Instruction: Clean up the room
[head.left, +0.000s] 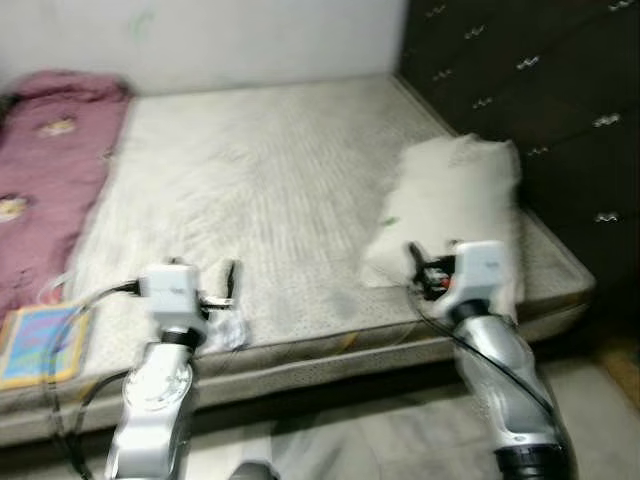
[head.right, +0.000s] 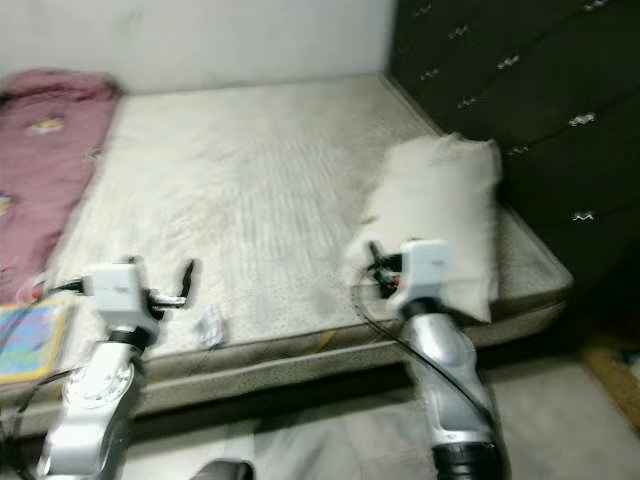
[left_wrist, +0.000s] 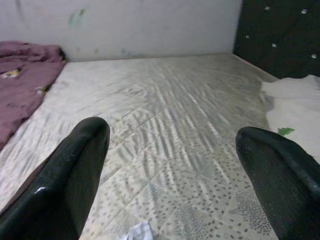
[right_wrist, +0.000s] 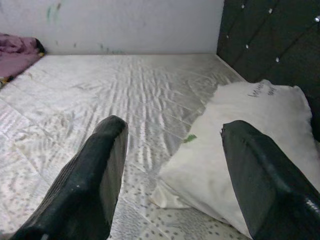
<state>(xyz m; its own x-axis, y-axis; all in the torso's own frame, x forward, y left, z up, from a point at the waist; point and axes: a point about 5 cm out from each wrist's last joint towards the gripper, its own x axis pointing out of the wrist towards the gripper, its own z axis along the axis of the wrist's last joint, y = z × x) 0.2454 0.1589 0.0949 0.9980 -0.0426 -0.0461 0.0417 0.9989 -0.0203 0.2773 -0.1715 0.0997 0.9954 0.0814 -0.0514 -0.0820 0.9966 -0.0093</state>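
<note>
A bare patterned mattress (head.left: 260, 180) lies before me. A white pillow (head.left: 455, 200) rests at its right edge, beside the dark wall. A small crumpled white wrapper (head.left: 228, 330) lies near the mattress's front edge. My left gripper (left_wrist: 170, 135) hovers open just above and behind the wrapper, holding nothing. My right gripper (right_wrist: 175, 127) is open too, low over the front edge, with the pillow's near left corner (right_wrist: 250, 135) just beyond its fingers. A pink blanket (head.left: 50, 170) is bunched along the left side.
A colourful flat book (head.left: 40, 340) sits at the mattress's front left corner. A dark studded panel (head.left: 540, 90) rises along the right side. A pale wall (head.left: 250, 40) stands behind the bed. Light floor (head.left: 400, 430) shows below the front edge.
</note>
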